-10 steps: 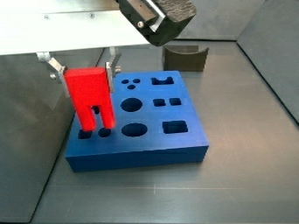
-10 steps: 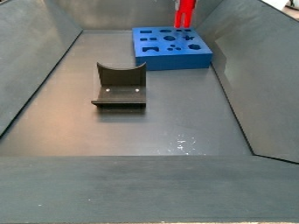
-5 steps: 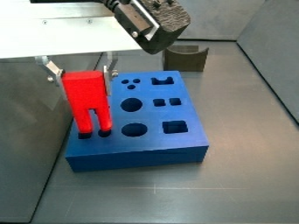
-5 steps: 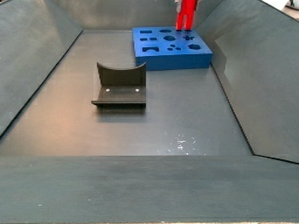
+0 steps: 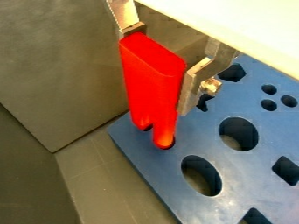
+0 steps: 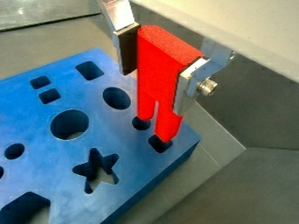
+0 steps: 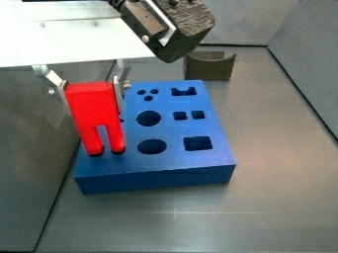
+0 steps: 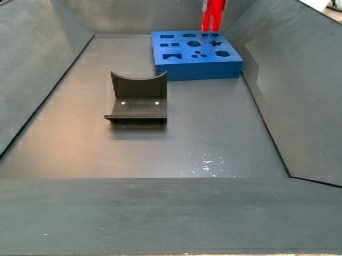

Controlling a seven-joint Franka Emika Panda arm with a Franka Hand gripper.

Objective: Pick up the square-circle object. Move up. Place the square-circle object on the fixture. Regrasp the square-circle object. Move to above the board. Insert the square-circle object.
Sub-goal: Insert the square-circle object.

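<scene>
We see the end effector (image 6: 160,63) clamped on the square-circle object (image 6: 162,74), pegs seemingly entering the board (image 6: 70,162) below it.

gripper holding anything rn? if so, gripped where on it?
Yes. The gripper holds the square-circle object, jaws clamped on the two sides of its upper flat body. Its pegs point down into holes at the edge of the board.

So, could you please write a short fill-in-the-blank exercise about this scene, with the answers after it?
1. The gripper holds the ____ square-circle object.
2. The object's two pegs point down into holes in the ____ board.
3. The fixture stands on the floor with ____ resting on it.

Missing words: red; blue; nothing
</scene>
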